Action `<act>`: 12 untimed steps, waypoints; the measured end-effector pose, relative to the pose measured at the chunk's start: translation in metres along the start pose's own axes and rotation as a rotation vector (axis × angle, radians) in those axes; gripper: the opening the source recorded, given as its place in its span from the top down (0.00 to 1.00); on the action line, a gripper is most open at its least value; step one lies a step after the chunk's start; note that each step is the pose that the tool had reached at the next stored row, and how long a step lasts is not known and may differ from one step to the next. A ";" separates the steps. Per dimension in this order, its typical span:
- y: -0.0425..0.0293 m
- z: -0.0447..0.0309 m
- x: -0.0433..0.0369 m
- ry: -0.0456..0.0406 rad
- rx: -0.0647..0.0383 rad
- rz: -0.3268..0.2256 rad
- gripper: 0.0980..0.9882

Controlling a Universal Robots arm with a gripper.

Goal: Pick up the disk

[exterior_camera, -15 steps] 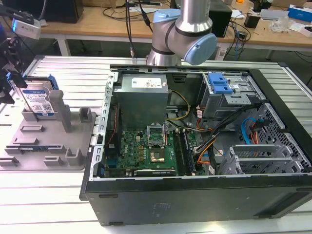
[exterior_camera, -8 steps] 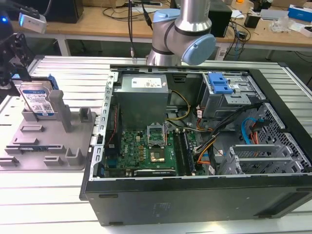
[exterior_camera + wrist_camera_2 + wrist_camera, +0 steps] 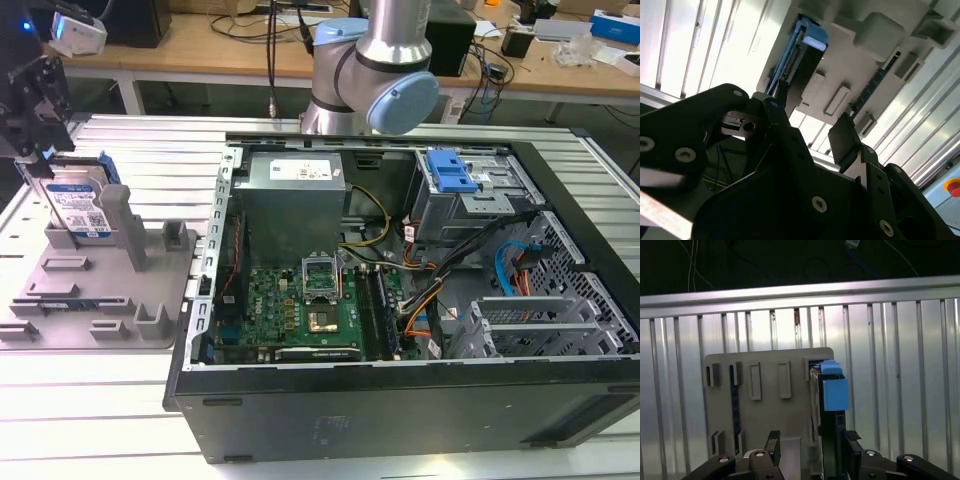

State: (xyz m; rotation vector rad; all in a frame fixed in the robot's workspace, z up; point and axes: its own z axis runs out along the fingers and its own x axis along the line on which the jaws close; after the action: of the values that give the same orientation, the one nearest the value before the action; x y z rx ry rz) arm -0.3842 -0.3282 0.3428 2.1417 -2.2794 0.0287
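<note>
In the exterior view, your gripper (image 3: 36,165) hangs open right over the upright disk (image 3: 80,210), at nine o'clock from the computer case (image 3: 400,405).

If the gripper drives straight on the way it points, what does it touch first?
Probably the disk, upright in the grey holder tray. It sits off-centre in the open gripper, so one finger may meet its top edge first; depth is unclear.

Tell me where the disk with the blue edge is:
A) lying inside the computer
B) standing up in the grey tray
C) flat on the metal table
B: the disk stands on edge in the grey tray, outside the computer case, below the gripper.
</note>
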 end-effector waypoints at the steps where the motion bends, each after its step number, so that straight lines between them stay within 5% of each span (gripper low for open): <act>1: 0.0015 -0.0002 -0.0058 0.0010 0.000 -0.001 0.43; 3: 0.0058 -0.0003 -0.0110 0.0013 0.000 -0.001 0.43; 7: 0.0253 -0.0004 -0.0113 0.0013 0.000 -0.003 0.43; 12: 0.0307 0.0020 -0.0110 0.0009 0.002 -0.069 0.43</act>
State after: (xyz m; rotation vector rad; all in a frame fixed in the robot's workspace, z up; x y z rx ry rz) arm -0.4142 -0.3154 0.3404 2.2189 -2.2039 0.0307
